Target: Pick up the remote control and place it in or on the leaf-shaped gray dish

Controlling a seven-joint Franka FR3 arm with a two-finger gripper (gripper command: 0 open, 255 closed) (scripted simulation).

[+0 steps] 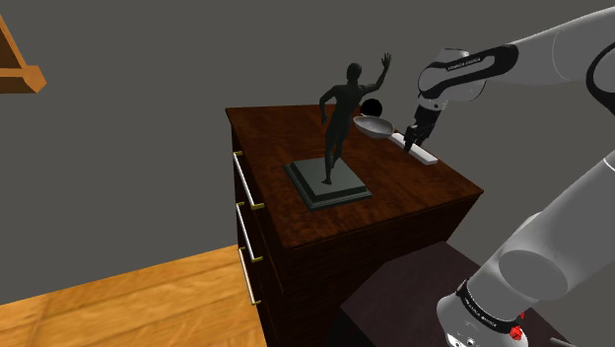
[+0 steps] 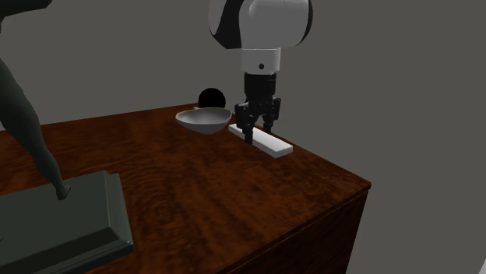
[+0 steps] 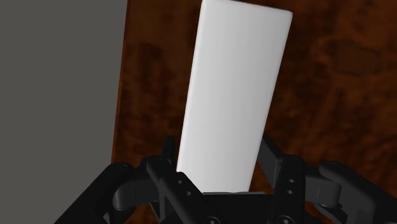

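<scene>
The remote control is a plain white flat bar lying on the dark wooden dresser top, close to its far corner. My gripper points straight down over the end of the remote nearest the dish. Its fingers stand open at the remote's two long sides, and the remote still rests on the wood. The leaf-shaped gray dish sits just beside that end of the remote, with nothing in it.
A black ball lies behind the dish. A dark statue of a figure stands on a stepped base mid-dresser. The dresser edge runs near the remote. A wooden floor lies below.
</scene>
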